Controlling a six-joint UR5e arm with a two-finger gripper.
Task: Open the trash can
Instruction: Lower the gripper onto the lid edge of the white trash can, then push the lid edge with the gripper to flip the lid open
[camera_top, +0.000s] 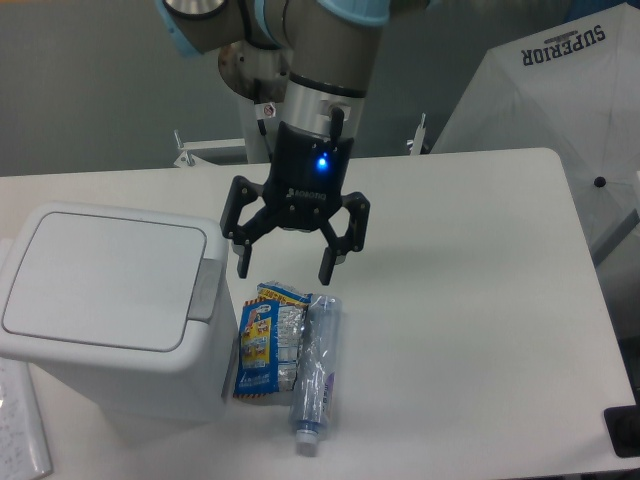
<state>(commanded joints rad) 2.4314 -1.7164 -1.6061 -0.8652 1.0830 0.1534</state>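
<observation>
White trash can (110, 310) sits at 9 o'clock on bench (470, 300), lid down. Pincer (292, 268) hangs released w/ nothing held, just right of grey tab (208, 290); should probably press tab squarely, avoiding snack packet (268, 338) & bottle (317, 372).

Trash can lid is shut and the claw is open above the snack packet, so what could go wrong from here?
The open claw hangs over the snack packet and plastic bottle, right of the trash can. Coming down here, it would likely hit them. The grey push tab is narrow; a finger could slip off it.
</observation>
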